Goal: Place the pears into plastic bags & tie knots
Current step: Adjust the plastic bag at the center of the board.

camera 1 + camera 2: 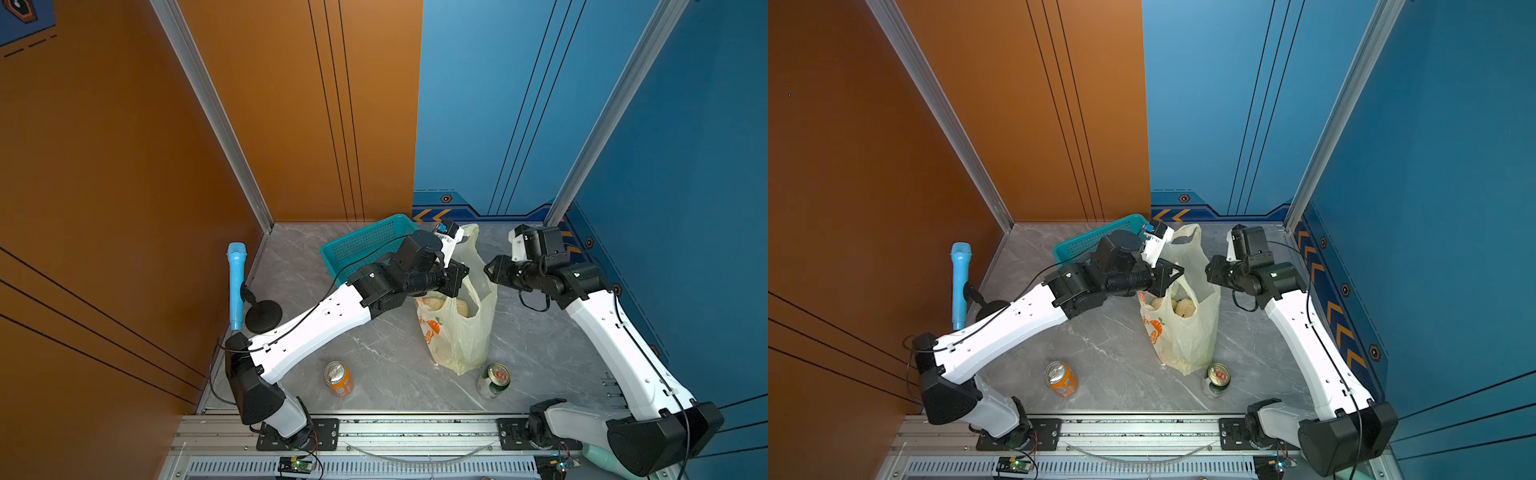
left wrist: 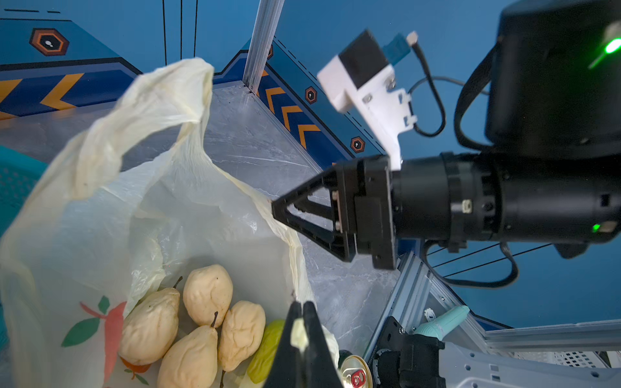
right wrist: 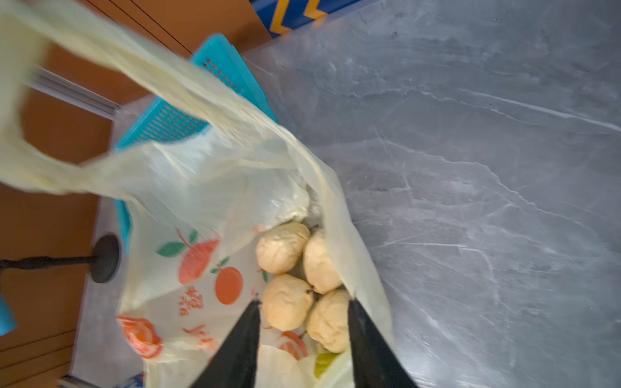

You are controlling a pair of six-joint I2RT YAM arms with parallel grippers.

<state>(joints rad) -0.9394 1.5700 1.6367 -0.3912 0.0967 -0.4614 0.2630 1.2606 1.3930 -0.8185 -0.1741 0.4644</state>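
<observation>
**Bag loaded; tying, by the look of it, not yet begun.** The plastic bag (image 1: 461, 336) stands open-mouthed near the middle of the desk (image 1: 374, 345), between the two arms. The pears (image 2: 201, 302) lie together at its bottom: four cream ones and a yellow-green pear (image 2: 268, 349), which the near jaws partly hide in the left wrist view. The left gripper (image 2: 299, 307) has its jaws closed flat on a scrap of the bag's rim, on the side toward the left arm. The right gripper (image 3: 304, 299) hovers at the opposite rim with its jaws apart and pointing down into the mouth. One tip touches the rim fold, but nothing is clamped between them. The coming move turns on the free handle loop (image 2: 151, 97). It rises from the far edge of the mouth, toward the back wall, with its long axis running up and away from the pears. It therefore lies beyond and above the right jaws, not between them. With the left jaws occupied, the right arm is the one free to reach the loop, probably by moving away from the robot's base. Whether the left jaws hold the second handle or plain rim cannot be told. The teal basket (image 1: 361, 241) lies behind the bag, the orange can (image 1: 338, 378) stands apart from it, and the green can (image 1: 494, 380) stands just beside its near corner.
</observation>
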